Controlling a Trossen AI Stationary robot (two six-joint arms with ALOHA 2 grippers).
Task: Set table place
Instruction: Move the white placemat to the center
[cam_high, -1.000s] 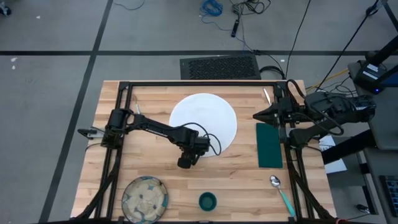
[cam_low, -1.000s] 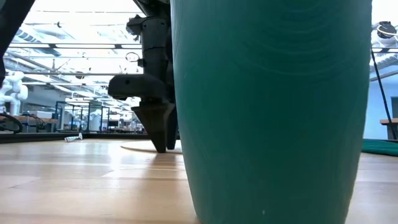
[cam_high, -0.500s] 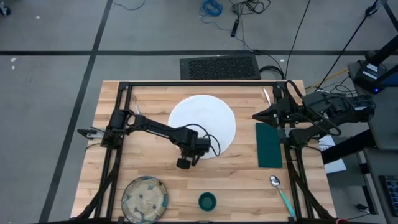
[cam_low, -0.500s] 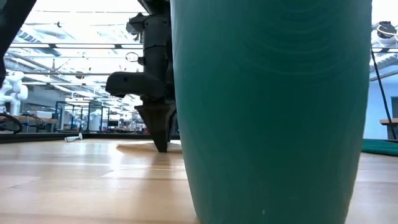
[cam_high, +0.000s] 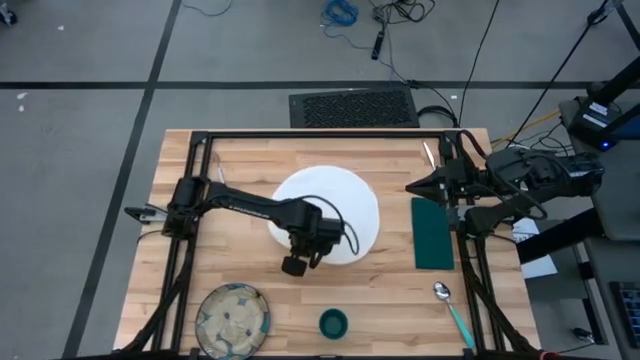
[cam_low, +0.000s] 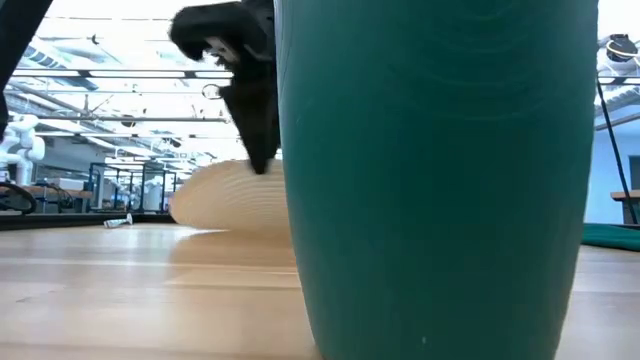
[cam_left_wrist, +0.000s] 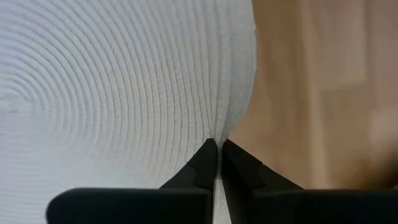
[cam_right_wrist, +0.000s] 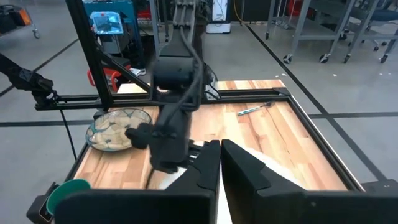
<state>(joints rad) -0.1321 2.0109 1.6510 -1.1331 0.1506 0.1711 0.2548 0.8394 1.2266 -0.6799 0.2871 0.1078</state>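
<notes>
The large white placemat (cam_high: 335, 200) lies mid-table with its near rim raised; the low view shows its ridged underside (cam_low: 225, 200). My left gripper (cam_high: 305, 252) is shut on that rim. My right gripper (cam_high: 413, 186) waits shut at the table's right side, beyond the far end of the dark green napkin (cam_high: 433, 233). Along the near edge stand the speckled bowl (cam_high: 233, 320) and the green cup (cam_high: 333, 323). The teal-handled spoon (cam_high: 452, 310) lies at the near right. My left gripper pinches the placemat's near rim (cam_left_wrist: 219, 127) between its two fingers (cam_low: 260, 150), which point down from above. The placemat is tilted: its near edge is lifted off the wood and its far part (cam_low: 235, 228) rests on the table.
The cup (cam_low: 440, 180) fills most of the low view. A thin utensil (cam_right_wrist: 255, 109) lies near the table's far left, inside the black frame rail (cam_high: 320, 135). Bare wood lies between placemat and bowl.
My left gripper has shut on the placemat's near rim and gone up. The near edge of the plate has tipped up off the table while its far part has stayed down. The placemat has also slid a little toward the near edge.
</notes>
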